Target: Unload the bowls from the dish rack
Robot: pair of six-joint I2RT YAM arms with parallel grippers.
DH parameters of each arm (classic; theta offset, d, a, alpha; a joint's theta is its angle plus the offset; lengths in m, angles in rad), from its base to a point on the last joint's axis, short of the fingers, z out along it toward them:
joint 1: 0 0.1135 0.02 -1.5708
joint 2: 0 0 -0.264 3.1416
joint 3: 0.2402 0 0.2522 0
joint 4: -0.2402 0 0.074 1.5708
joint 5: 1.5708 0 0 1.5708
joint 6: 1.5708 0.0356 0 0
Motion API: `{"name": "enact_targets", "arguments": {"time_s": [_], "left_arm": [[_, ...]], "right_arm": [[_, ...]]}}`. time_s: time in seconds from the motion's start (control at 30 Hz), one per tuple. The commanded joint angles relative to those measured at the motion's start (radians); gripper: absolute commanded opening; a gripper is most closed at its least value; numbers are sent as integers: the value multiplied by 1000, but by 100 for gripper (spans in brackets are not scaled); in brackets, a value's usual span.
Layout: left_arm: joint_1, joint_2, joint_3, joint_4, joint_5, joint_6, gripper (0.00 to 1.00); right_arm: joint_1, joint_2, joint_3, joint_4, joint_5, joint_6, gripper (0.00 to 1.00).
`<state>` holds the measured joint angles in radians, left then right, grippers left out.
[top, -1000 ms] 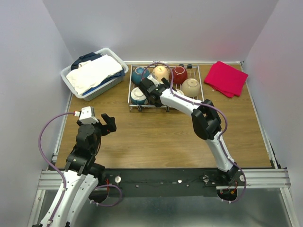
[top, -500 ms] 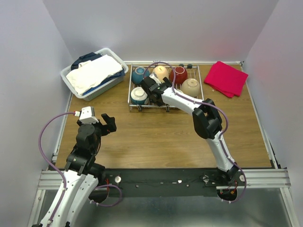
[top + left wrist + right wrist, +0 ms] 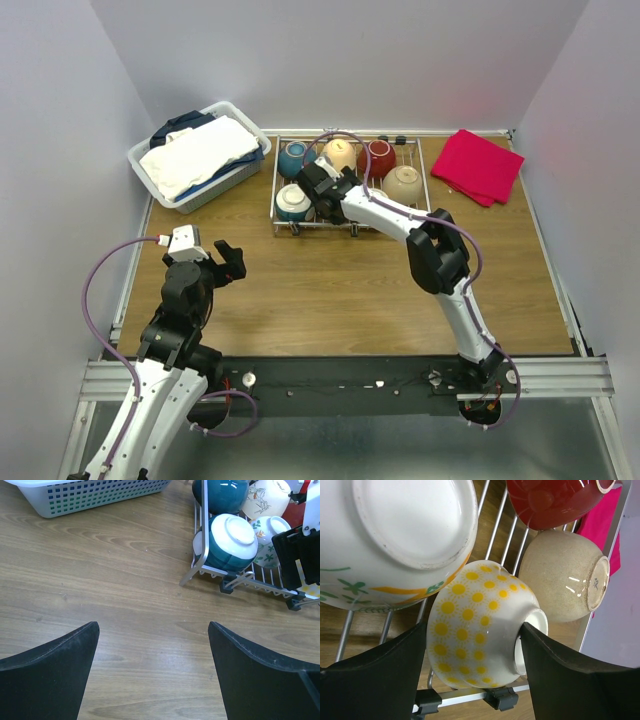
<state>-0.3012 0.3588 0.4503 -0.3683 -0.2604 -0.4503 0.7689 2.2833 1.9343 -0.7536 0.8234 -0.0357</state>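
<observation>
Overhead, a brown wood-grain table (image 3: 330,290) fills a booth of plain pale walls (image 3: 350,60), with a metal rail along its near edge where both arms are bolted. The right gripper (image 3: 473,625) reaches into the dish rack (image 3: 465,696) at the far middle of the table, and its two black fingers (image 3: 570,680) stand on either side of a white bowl dotted with yellow suns (image 3: 475,595), which lies on its side on the wires with its foot ring toward the gripper's right finger. Both fingers sit close against that bowl, but whether they press on it I cannot tell. Just beyond the gripper and to its left an orange-green floral bowl (image 3: 395,540) rests bottom up; ahead to its right lie a beige bowl (image 3: 560,580) and a dark red bowl (image 3: 555,500), all inside the rack. The left gripper (image 3: 152,625) hangs with its jaws spread wide over bare wood, holding nothing; the rack's near corner and a teal bowl (image 3: 227,542) are ahead to its right, and a white laundry basket (image 3: 90,497) is ahead to its left. A red cloth (image 3: 478,165) lies well to the right of the rack.
</observation>
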Motion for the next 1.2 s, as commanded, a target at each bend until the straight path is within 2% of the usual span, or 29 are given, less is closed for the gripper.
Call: {"name": "enact_targets", "arguments": {"time_s": [0.0,0.27,0.5,0.67,0.87,1.17], "left_arm": [[1,3,25,-6,-31,-1,99],[1,3,25,-6,-31,1,99],[1,8,25,-3,-19,4,99],[1,14,24,5,-4,9,99],[1,25,18,45,79,22,99],[1,104,8,207,205,5,99]], "right_arm": [[-8,-47,-6,-35,14,22,73],[-10,-99,5,-41,20,33,63],[-8,-137,2,-33,-13,85,58],[-8,-174,-24,-10,-35,109,50],[-8,-241,-47,37,-115,138,47],[-11,-404,-156,177,-271,215,43]]}}
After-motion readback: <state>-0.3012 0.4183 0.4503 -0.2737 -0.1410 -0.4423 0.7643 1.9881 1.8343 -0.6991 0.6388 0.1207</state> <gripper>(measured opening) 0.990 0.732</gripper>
